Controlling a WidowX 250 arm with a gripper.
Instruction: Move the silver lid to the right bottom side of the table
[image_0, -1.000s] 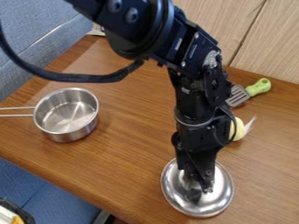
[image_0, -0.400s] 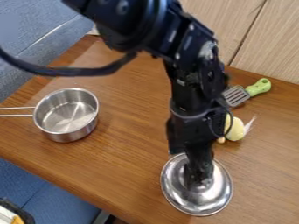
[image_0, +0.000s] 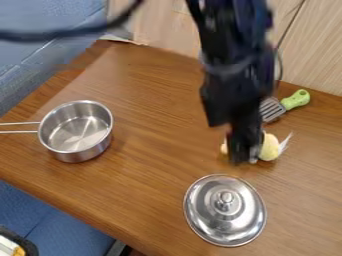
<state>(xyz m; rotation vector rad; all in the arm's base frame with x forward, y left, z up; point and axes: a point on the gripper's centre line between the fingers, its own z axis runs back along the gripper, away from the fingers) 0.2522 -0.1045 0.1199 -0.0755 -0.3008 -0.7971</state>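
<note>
- Key relation: the round, silver, polished-metal lid (image_0: 224, 220) lies below the black two-finger gripper (image_0: 245, 157) in the view, a little to its L, nearer the table's lower edge. The two are apart.
- Long axis: the lid, being round, offers none to align w/; its reference pt. is the small metal knob (image_0: 226, 198) at its ctr., which points up. The knob is the part nearest to a natural grasp pt.
- Arm pose: the black jointed robot arm (image_0: 234, 65) enters from the top edge and hangs approx. vert., gripper end down, above the brown wood-grain table (image_0: 143, 182).
- Gripper state: whether it is open or closed cannot be told; the lid, at any rate, is free of it.
- Overlap: the gripper partly covers a pale-yellow rounded object w/ a white tuft (image_0: 270, 148); its height above that object is hard to judge from this angle.
- Task status (judged): the lid sits flat in the lower R part of the table, so placement is prob. complete. The next move calls for clearance, i.e. lifting up and away from the lid, w/o a sweep back across the knob.
- Risk (judged): a low path may nudge the yellow object or the slotted metal spatula w/ green handle (image_0: 295, 100) beyond it.
</note>
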